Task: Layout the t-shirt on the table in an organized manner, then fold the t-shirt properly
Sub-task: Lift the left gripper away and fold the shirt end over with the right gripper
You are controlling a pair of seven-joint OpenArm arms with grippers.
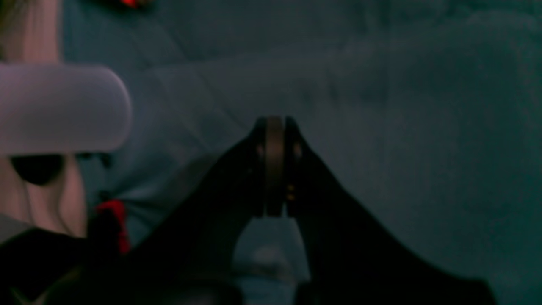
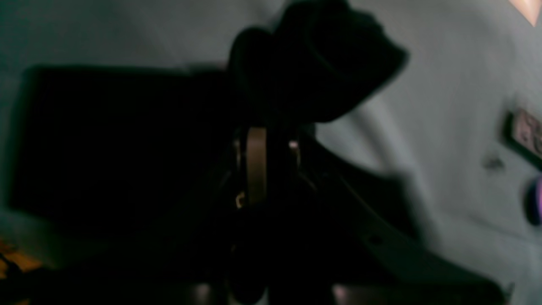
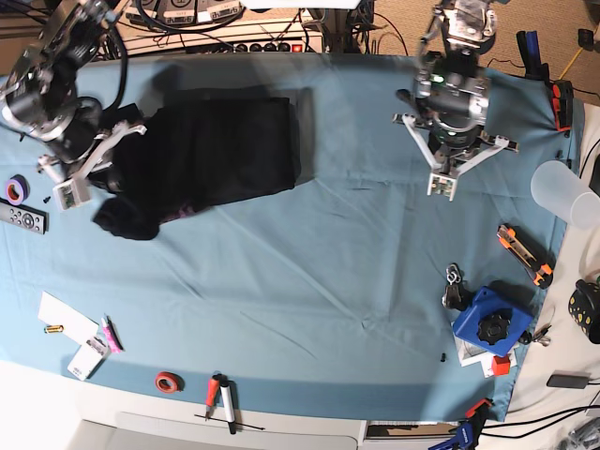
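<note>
Item: t-shirt (image 3: 211,155), black, lying in a partly gathered block at the far left of the counter (image 3: 309,272), one bunched corner sagging toward the near edge.

Right gripper (image 3: 70,192) (at the base view's left): jaws nearly together, pinching a wad of the black cloth, as its wrist view shows.

Left gripper (image 3: 442,183) (at the base view's right): jaws fully closed on nothing, hanging above bare blue cloth, well apart from the garment.

Step in hand, by judgement: folding, no longer laying out. The next move likely calls for the right arm to fold the bunched part over while the left arm stays clear.

Writing: none legible; the small tools along the borders show no readable label.
</note>
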